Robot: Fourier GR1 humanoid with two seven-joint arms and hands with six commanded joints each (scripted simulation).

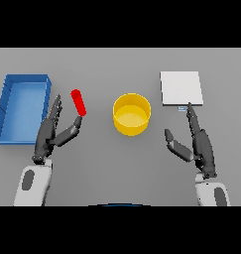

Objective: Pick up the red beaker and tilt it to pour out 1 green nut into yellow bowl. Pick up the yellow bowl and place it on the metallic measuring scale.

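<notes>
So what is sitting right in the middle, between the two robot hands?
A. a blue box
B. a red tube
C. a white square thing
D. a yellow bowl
D: the yellow bowl stands mid-table between the left robot hand and the right robot hand; the blue tray is far left and the scale is on the right.

Upright red beaker [79, 102] left of yellow bowl [132, 114]; scale [181, 88] right.

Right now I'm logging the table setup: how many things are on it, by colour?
Red: 1, beaker
Yellow: 1, bowl
Blue: 1, tray
White or metallic: 1, scale
Total: 4
</notes>
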